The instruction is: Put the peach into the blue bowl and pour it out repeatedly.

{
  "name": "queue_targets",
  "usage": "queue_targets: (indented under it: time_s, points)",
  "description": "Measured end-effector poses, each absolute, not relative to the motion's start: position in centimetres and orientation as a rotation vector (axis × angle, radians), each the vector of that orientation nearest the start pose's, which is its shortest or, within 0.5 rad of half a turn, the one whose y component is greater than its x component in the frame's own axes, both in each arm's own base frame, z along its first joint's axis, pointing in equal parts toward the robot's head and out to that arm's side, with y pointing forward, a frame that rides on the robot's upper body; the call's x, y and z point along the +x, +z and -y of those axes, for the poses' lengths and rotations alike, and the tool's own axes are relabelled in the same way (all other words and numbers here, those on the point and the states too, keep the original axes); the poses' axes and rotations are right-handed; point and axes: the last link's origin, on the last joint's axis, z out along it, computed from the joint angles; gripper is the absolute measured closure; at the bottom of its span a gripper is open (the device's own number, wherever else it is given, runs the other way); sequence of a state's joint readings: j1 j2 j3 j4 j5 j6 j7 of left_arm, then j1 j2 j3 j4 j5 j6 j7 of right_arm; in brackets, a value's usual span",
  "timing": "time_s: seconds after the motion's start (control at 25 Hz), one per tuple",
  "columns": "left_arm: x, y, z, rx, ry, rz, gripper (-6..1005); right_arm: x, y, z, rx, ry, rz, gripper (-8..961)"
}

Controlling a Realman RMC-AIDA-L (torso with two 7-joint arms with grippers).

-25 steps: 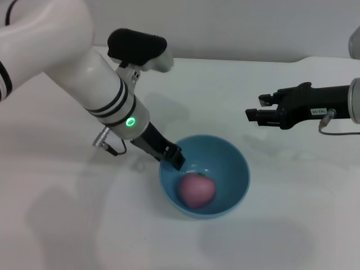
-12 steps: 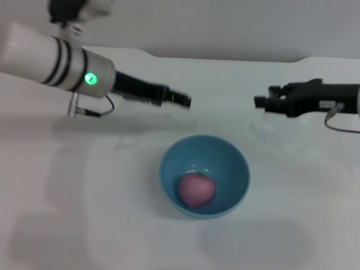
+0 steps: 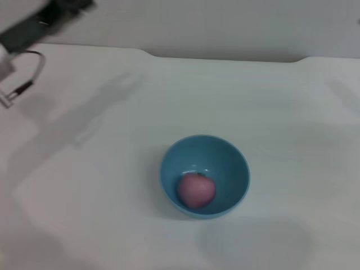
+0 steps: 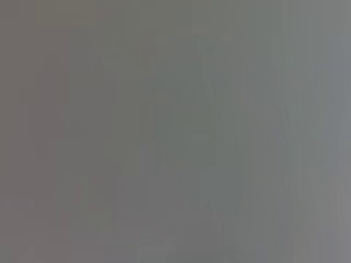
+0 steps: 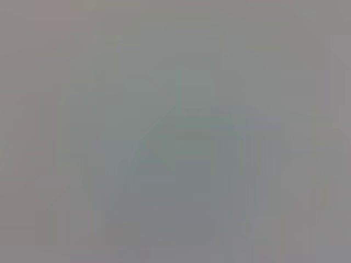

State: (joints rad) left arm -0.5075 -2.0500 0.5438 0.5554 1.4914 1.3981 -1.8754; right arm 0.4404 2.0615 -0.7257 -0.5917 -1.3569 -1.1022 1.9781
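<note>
The blue bowl (image 3: 205, 175) stands upright on the white table (image 3: 101, 185), a little right of the middle in the head view. The pink peach (image 3: 197, 189) lies inside it, on the bottom toward the near side. My left gripper (image 3: 76, 8) is a dark blurred shape at the far left top corner, high and well away from the bowl. My right gripper is out of the head view. Both wrist views show only plain grey, with no bowl, peach or fingers in them.
A thin cable (image 3: 29, 70) hangs from the left arm at the far left edge. The table's far edge (image 3: 225, 58) meets a grey wall behind.
The left gripper has let go of the bowl's rim and swung up and away to the far left corner. The right arm has drawn back out of view. Bowl and peach have not moved.
</note>
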Motion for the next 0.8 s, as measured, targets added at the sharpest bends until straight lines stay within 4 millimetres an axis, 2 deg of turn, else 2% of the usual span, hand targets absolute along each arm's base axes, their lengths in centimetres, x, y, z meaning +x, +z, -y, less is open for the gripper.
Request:
queue_targets:
  time_s: [0.08,0.16,0.2,0.24,0.32,0.4,0.6,0.68,0.8]
  points:
    - [-29.6,8.0,-35.1,-1.709,-1.578,1.203,187,32.4,7.0,-36.4,-1.495,1.419,-1.511,451]
    - [-31.5,8.6,-33.3,-1.541,-1.615,1.07,187,34.0,7.4,-35.1,-1.378,1.48,-1.503,451]
    - [-32.8,8.8,-31.9,-1.448,-1.544,0.891,187,35.5,7.7,-33.8,-1.261,1.52,-1.481,451]
    - [-32.8,8.8,-31.9,-1.448,-1.544,0.891,187,35.5,7.7,-33.8,-1.261,1.52,-1.481,451]
    - [-33.6,8.6,-31.0,-1.413,-1.415,0.75,187,36.9,7.6,-32.7,-1.177,1.514,-1.427,451]
    - [-34.3,8.0,-30.6,-1.417,-1.211,0.612,187,37.6,7.1,-31.9,-1.16,1.457,-1.353,451]
    - [-36.1,5.7,-30.8,-1.459,-0.803,0.475,187,37.5,4.8,-30.8,-1.301,1.229,-1.125,451]
    - [-36.6,4.8,-31.0,-1.482,-0.693,0.463,187,36.8,3.8,-30.5,-1.355,1.162,-1.008,451]
    - [-37.0,3.7,-31.2,-1.505,-0.611,0.479,187,36.1,2.6,-30.2,-1.339,1.018,-0.811,451]
